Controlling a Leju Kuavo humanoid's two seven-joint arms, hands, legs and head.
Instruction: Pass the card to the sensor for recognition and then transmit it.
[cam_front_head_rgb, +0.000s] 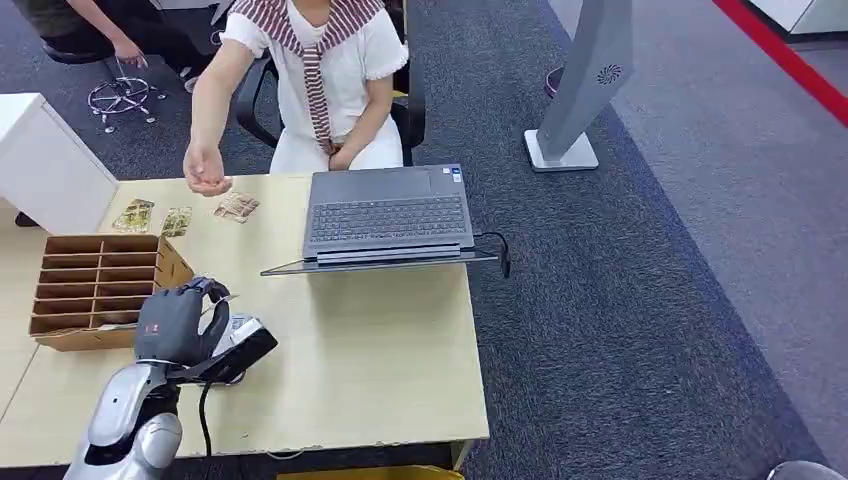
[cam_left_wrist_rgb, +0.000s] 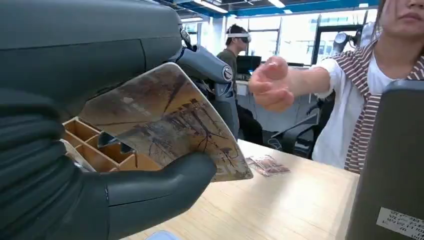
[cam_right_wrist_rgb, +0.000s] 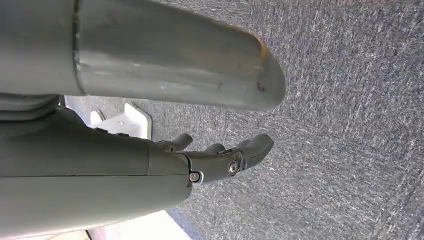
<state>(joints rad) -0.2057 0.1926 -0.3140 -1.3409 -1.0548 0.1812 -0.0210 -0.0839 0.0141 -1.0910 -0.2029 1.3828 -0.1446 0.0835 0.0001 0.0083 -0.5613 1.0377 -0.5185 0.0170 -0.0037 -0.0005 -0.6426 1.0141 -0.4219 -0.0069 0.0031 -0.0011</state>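
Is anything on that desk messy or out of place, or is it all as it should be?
Mostly tidy. Three loose cards lie scattered at slightly different angles on the table behind the wooden organizer, near the person's outstretched hand. The left robot hand holds a card tilted. Nothing looks spilled or damaged.

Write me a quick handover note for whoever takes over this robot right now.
Left hand: holds the card, over the grey sensor near the desk's front edge.
Right hand: fingers apart, holding nothing, hanging over the carpet.
Person's hand is stretched out over the desk, palm up, beyond the wooden sorting box.
Done: card picked up and brought to the sensor. Whether it has registered cannot be told.
Left: pass the card to the person's hand.
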